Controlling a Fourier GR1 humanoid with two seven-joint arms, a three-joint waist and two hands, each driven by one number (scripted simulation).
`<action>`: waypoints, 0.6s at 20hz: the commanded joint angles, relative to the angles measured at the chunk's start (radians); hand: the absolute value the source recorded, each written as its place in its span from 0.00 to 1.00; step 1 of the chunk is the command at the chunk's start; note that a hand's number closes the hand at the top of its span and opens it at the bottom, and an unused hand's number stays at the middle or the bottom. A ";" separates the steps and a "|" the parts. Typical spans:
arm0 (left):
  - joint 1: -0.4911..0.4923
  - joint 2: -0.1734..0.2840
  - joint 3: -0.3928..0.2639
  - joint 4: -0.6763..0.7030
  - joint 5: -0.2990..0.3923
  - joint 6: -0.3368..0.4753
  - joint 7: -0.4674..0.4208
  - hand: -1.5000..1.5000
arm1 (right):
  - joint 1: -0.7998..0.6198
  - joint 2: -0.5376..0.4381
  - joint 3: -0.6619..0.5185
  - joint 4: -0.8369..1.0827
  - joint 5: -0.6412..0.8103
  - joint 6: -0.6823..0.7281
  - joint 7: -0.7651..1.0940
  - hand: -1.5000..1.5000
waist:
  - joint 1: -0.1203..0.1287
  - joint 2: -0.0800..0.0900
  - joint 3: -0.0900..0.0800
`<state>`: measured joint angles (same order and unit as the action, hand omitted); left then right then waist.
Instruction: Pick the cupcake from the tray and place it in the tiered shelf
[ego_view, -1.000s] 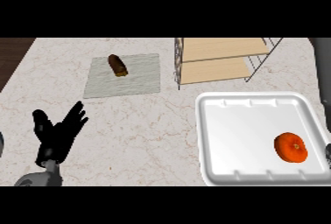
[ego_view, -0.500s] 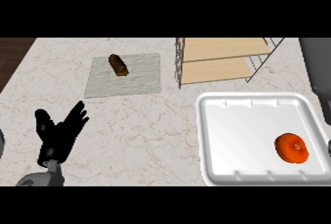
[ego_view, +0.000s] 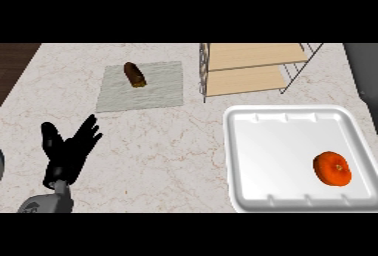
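At lower left the black left hand (ego_view: 69, 151) rested open, fingers spread, holding nothing. A brown oblong pastry (ego_view: 134, 74) lay on a grey mat (ego_view: 159, 92) at upper left. The wooden tiered wire shelf (ego_view: 251, 70) was cut off at the top. At lower right, an orange round item (ego_view: 332, 169), its identity unclear, lay in the white tray (ego_view: 280, 145).

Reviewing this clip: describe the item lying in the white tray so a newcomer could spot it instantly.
Find the large white tray at the counter's right, below the wooden tiered shelf. Near its right wall lies one round orange-red item, the tray's only content; the other food, a dark brown piece, rests on the grey mat.
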<state>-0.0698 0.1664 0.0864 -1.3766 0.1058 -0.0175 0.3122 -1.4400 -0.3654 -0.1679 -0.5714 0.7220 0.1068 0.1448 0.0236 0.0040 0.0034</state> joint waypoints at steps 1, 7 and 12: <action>-0.038 0.008 0.003 0.008 0.006 -0.001 0.055 0.50 | -0.040 -0.049 0.032 0.055 0.042 0.039 -0.044 1.00 | 0.000 0.004 -0.004; 0.000 0.011 0.022 0.021 0.024 -0.028 -0.001 0.50 | -0.033 0.025 -0.145 0.040 -0.104 -0.135 0.076 0.00 | -0.007 0.000 -0.004; -0.001 0.004 0.018 0.023 -0.005 0.006 0.003 0.50 | -0.059 0.014 -0.240 0.056 -0.206 -0.138 0.056 0.00 | -0.006 0.001 -0.004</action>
<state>-0.0600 0.1680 0.0930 -1.3835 0.1061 -0.0250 0.3023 -1.4800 -0.3637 -0.3442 -0.5114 0.5833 -0.0082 0.1852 0.0237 0.0044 0.0026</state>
